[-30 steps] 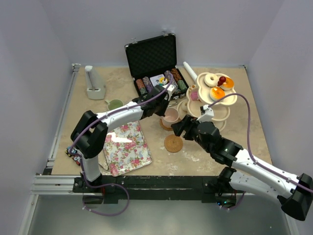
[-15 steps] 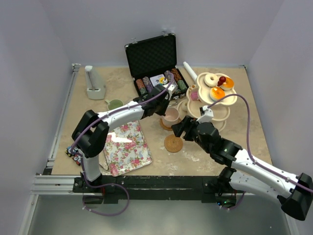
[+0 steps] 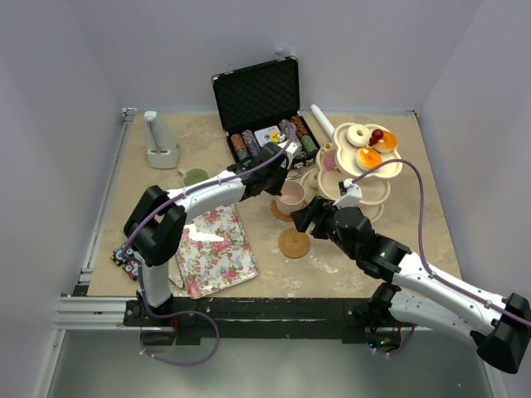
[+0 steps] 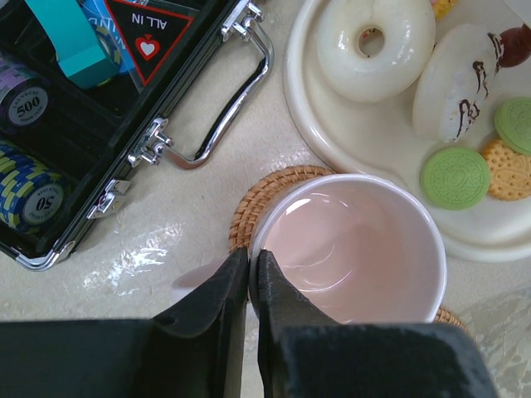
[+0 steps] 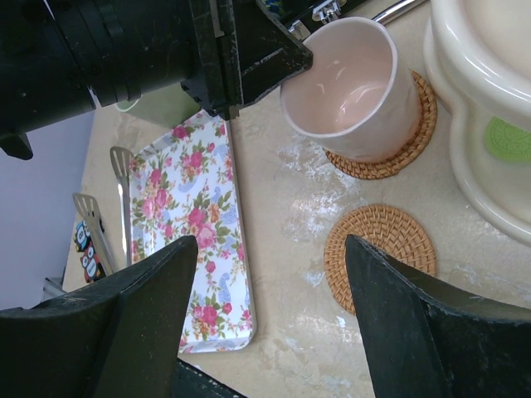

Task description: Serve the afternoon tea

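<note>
pink cup hemmed in: poker case behind-left, tier stand just beside on the right, left gripper at its rim; only open lane is bare table between floral tray and empty coaster.

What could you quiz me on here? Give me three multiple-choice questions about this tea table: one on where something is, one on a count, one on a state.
1. Where does the pink cup stand?
A. on the floral tray
B. on a woven coaster
C. on the tiered stand's top plate

2. How many woven coasters show in the right wrist view?
A. one
B. two
C. four

3. How is the right gripper?
A. open, holding nothing
B. shut on a spoon
C. shut on the cup

Answers:
1 B: woven rim shows all round the cup's base.
2 B: one is under the cup, and a bare coaster lies beside it.
3 A: its jaws stand wide apart with nothing between them.
</note>
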Action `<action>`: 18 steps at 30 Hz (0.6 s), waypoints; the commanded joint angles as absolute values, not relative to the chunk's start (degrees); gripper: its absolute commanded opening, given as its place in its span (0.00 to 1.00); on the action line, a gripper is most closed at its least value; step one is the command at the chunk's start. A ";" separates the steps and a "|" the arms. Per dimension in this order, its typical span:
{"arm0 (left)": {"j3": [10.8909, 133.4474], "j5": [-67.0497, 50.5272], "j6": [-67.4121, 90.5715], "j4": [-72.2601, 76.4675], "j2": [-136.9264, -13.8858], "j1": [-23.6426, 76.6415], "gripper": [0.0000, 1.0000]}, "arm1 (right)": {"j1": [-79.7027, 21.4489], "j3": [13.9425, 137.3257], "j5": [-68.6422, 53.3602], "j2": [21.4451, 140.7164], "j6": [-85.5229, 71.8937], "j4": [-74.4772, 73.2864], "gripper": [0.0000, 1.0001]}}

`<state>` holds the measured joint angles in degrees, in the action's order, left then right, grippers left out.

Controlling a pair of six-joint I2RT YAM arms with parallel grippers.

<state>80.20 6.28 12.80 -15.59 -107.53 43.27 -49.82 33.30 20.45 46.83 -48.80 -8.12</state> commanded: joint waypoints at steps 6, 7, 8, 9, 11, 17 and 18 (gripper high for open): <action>83.32 8.52 12.04 -13.62 -106.96 43.59 0.39 | -50.01 33.84 21.18 46.76 -48.08 -6.06 0.77; 83.32 8.70 12.04 -13.62 -106.88 43.59 0.43 | -49.92 33.84 21.18 46.76 -47.99 -6.06 0.77; 83.32 8.79 11.95 -13.62 -106.53 43.59 0.48 | -49.92 33.92 21.18 46.76 -47.99 -6.15 0.77; 83.49 9.05 11.87 -13.54 -106.44 43.59 0.52 | -49.92 33.93 21.18 46.67 -47.99 -6.15 0.77; 83.58 9.58 11.52 -13.45 -105.39 43.59 0.58 | -49.92 34.01 21.18 46.50 -47.99 -6.24 0.77; 83.06 12.04 10.46 -12.83 -100.47 42.72 0.74 | -49.92 34.54 21.27 45.88 -47.90 -6.85 0.77; 82.53 12.30 10.46 -12.83 -99.41 42.37 0.76 | -49.92 34.72 21.44 45.70 -47.90 -7.20 0.77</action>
